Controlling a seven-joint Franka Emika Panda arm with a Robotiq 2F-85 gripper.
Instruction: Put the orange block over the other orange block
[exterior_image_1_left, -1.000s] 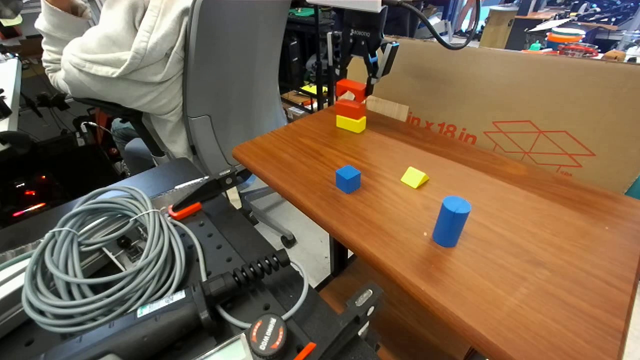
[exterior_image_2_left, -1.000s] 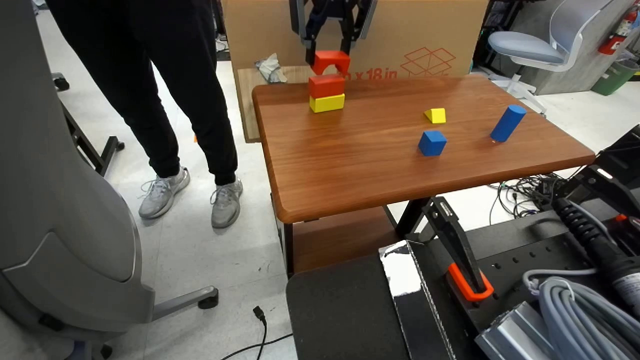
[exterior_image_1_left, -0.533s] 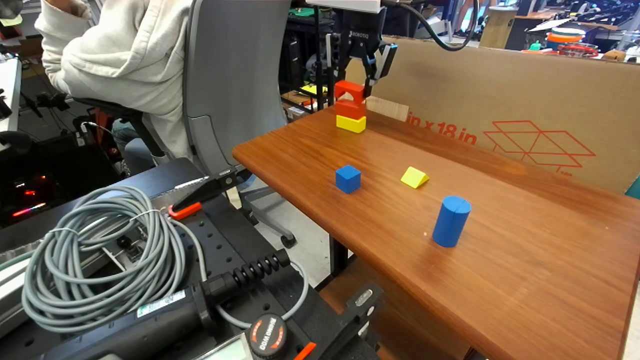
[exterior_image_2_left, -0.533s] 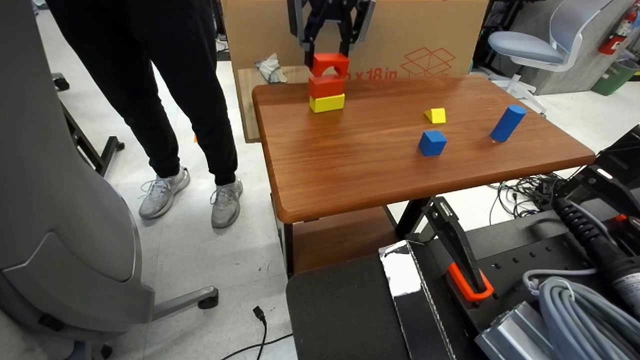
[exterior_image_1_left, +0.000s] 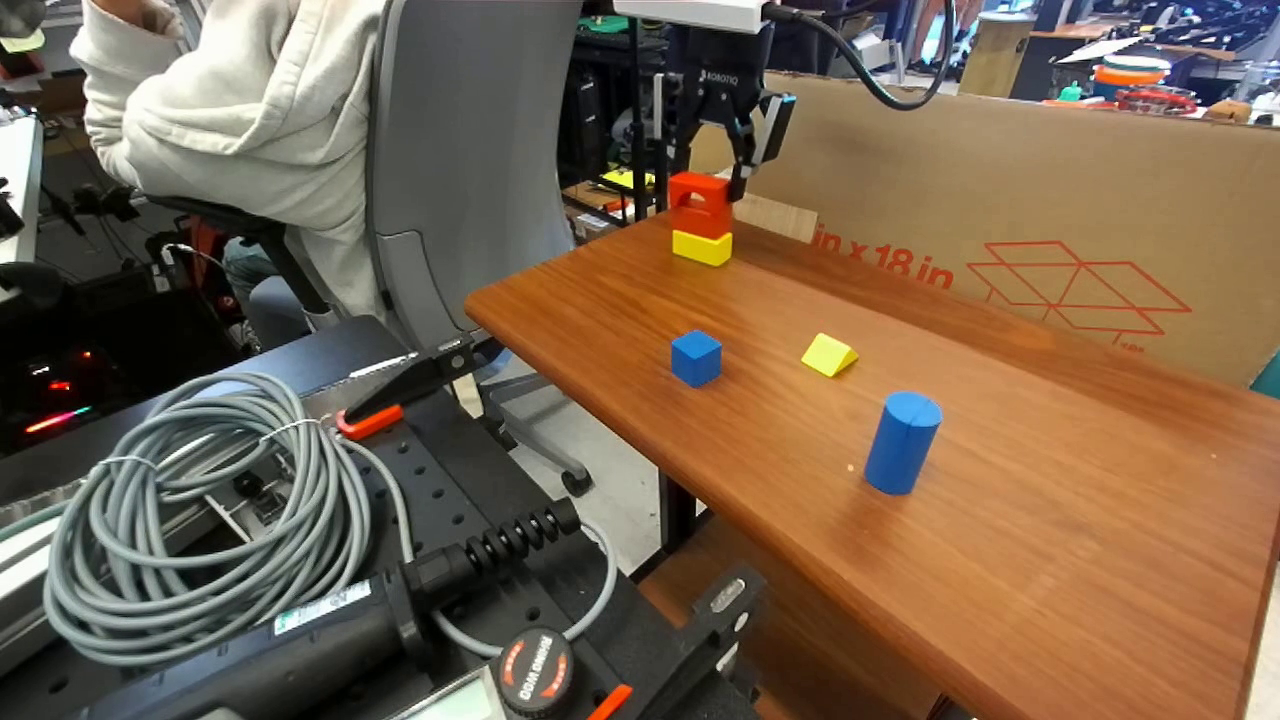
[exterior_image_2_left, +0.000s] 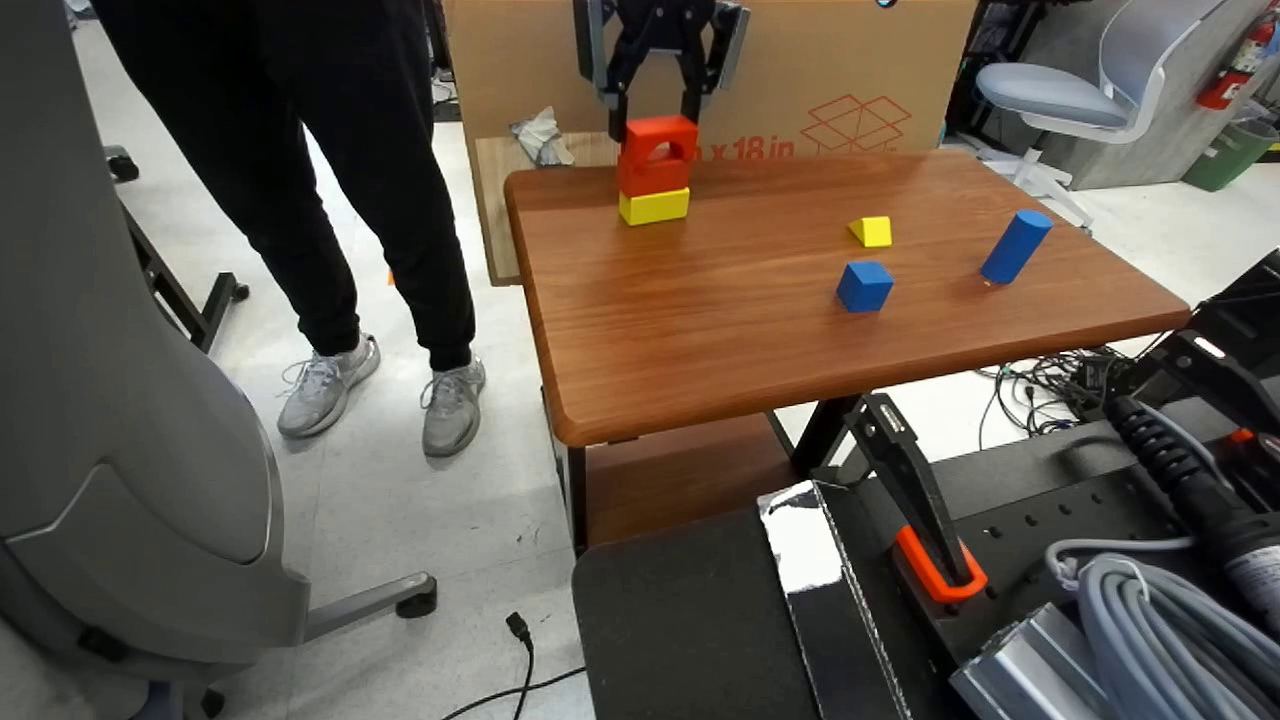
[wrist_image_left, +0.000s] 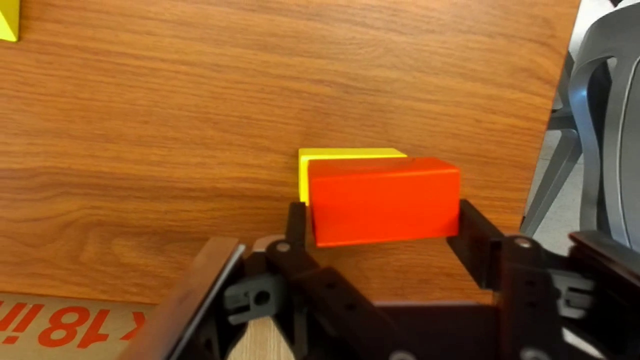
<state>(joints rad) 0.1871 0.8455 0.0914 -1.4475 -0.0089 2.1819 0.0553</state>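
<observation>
The orange block (exterior_image_1_left: 700, 183) is arch-shaped and sits directly on the other orange block (exterior_image_1_left: 700, 220), a flat orange-red block on a yellow block (exterior_image_1_left: 702, 250). Both orange blocks also show in an exterior view, the upper (exterior_image_2_left: 660, 128) over the lower (exterior_image_2_left: 655, 180). My gripper (exterior_image_2_left: 654, 130) straddles the upper block at its ends. In the wrist view its fingers (wrist_image_left: 380, 202) flank the block's top (wrist_image_left: 385, 207); a narrow gap shows at one finger, the other lies against the block. The lower orange block is hidden or merges with the upper there.
On the wooden table (exterior_image_1_left: 1050, 500) stand a blue cube (exterior_image_1_left: 696, 358), a yellow wedge (exterior_image_1_left: 829, 355) and a blue cylinder (exterior_image_1_left: 903, 443). A cardboard sheet (exterior_image_1_left: 900, 170) rises behind the table. The stack is near the table's far end, by a grey chair (exterior_image_1_left: 470, 150).
My gripper has come down with the orange block, closing the space above the other orange block. A narrow gap now shows at one finger. The other blocks have not moved.
</observation>
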